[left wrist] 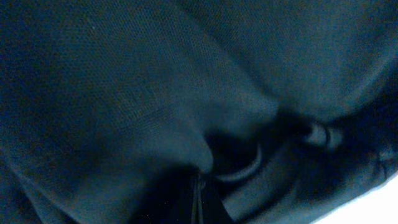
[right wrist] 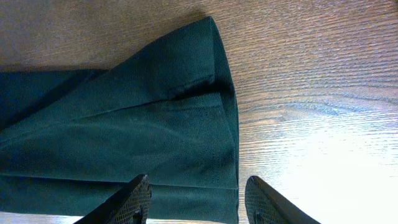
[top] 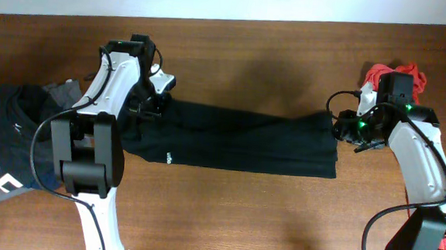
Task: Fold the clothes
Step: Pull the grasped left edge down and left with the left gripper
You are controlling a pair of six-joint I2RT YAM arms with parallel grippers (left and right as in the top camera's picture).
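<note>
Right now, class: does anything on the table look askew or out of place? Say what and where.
The black garment lies in a long strip, but its right end is askew: the layers do not line up, and the far corner flares out. Its left end is bunched in the shut left gripper.

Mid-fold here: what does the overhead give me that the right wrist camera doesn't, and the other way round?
Only overhead: the whole black garment stretched left to right, the left arm down on its left end, a dark navy garment with white lettering at the table's left edge, and a red cloth behind the right arm.
Only right wrist: the right jaws standing open over the garment's corner, gripping nothing, and the layered hem close up.
Both: the garment's right end lying flat on the wooden table.
</note>
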